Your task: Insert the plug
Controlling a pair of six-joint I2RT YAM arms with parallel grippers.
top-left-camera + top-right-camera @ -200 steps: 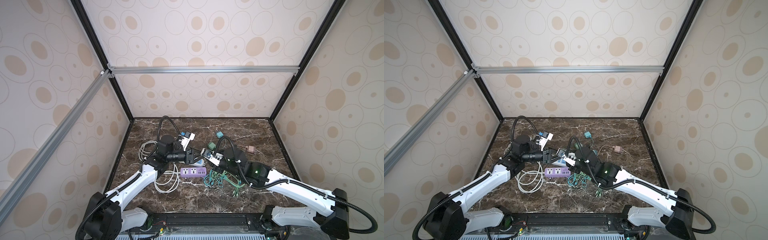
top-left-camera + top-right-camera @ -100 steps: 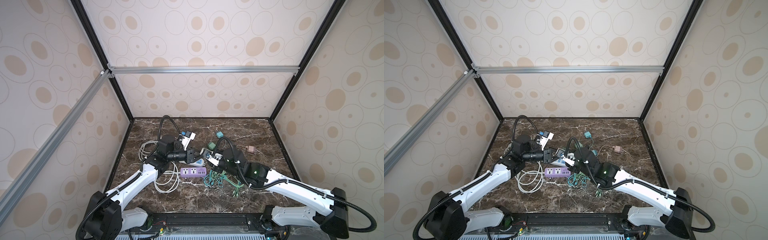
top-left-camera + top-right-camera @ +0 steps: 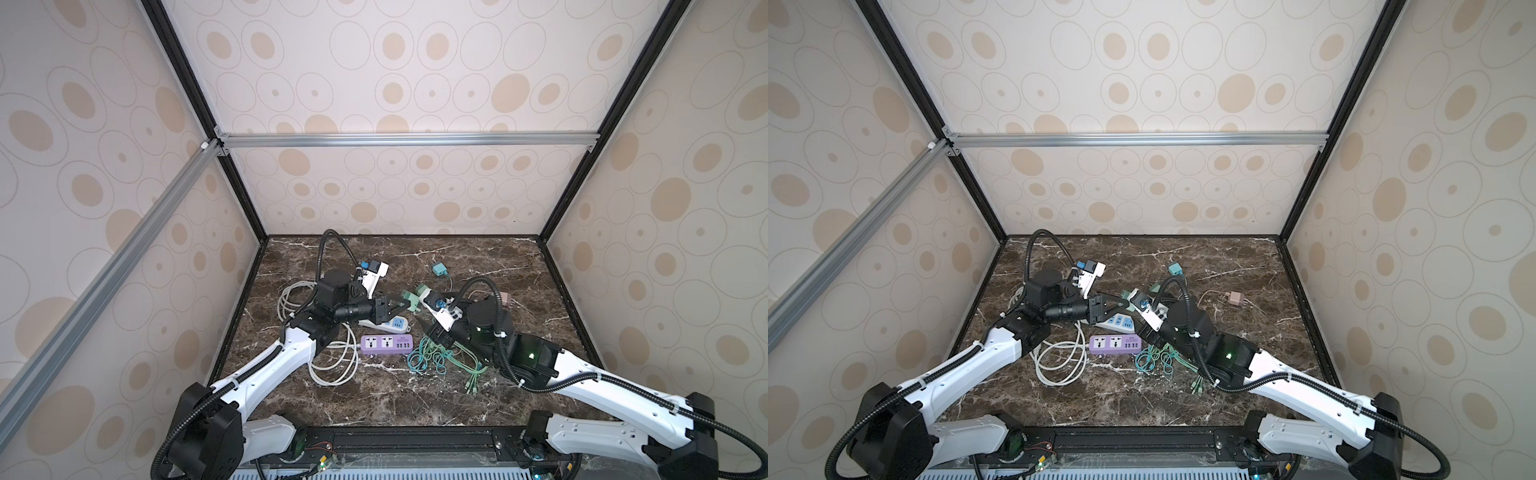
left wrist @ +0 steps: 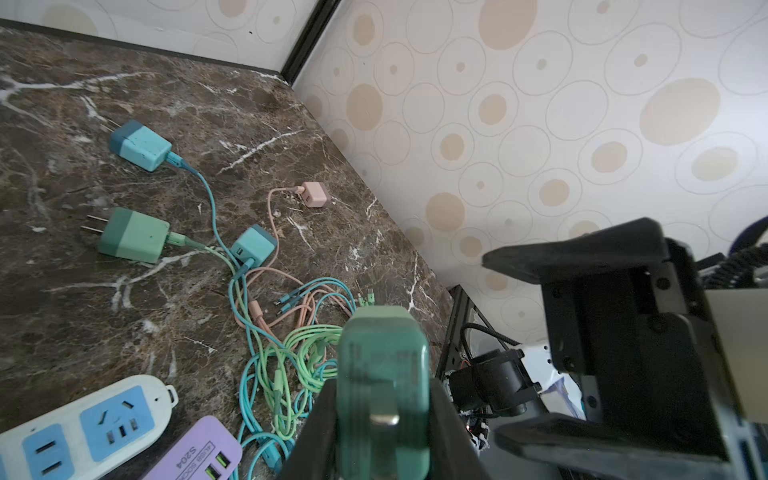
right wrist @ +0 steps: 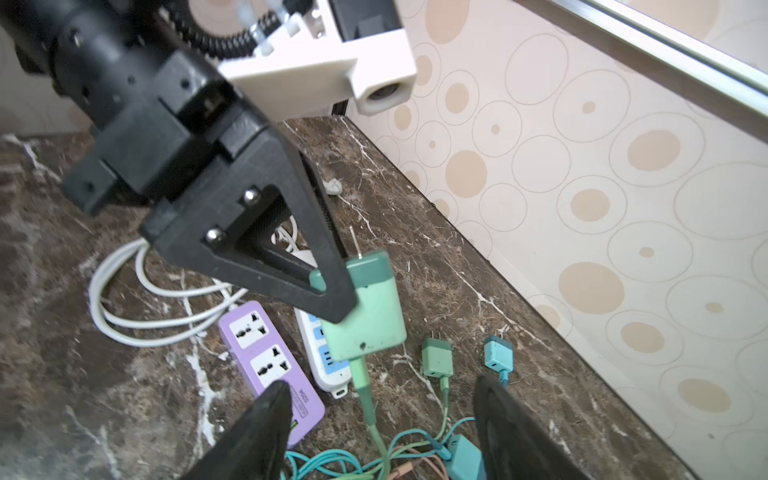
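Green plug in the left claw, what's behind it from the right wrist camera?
The white power strip lies behind the green plug; mainly one end with blue sockets shows. Most of the rest is covered by the plug and the left claw.

Robot lab test booth: circle-patterned panel walls [image 3: 415, 83], aluminium frame rail [image 3: 407, 139], dark marble bench [image 3: 395, 399], white robot arms [image 3: 270, 370].

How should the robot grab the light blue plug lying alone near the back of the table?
Pinch the light blue charger plug by its two long sides, coming straight down from above. It lies flat on the dark marble table; prongs fill the darker end and its blue cable leaves the opposite end, so only the sides are free.
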